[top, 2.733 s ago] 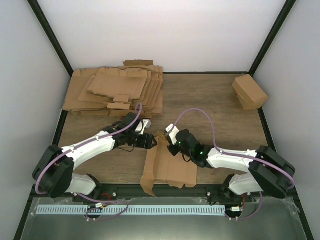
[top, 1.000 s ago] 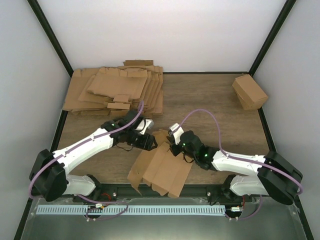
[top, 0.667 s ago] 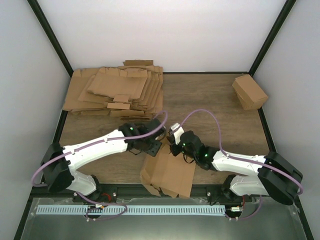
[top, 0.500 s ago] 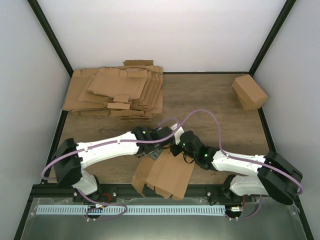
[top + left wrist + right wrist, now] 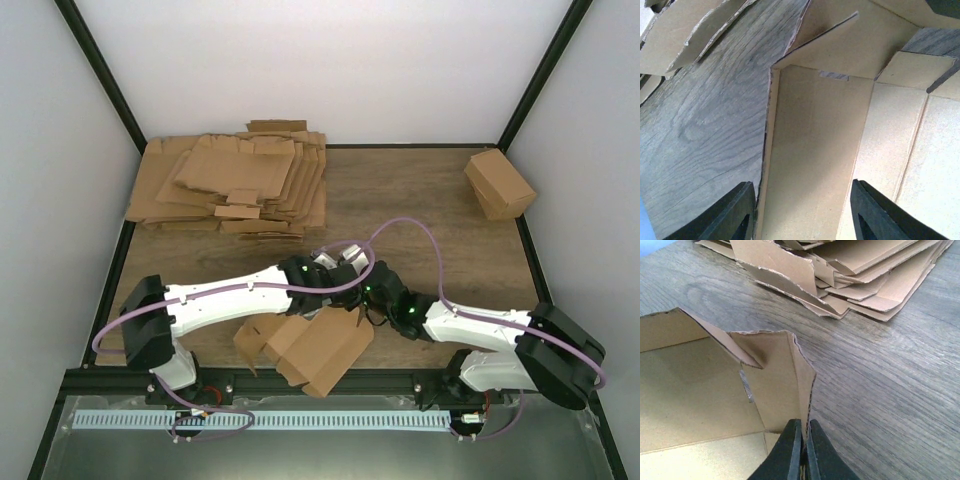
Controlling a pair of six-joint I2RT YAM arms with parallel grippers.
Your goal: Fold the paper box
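The right fingers [image 5: 790,452] pinch a flap of the paper box [image 5: 700,405]. The left fingers [image 5: 727,217], spread, should close on the panel's edge.

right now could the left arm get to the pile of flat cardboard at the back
Probably yes. The left gripper is open over the box, holding nothing, and only bare table lies between it and the pile.
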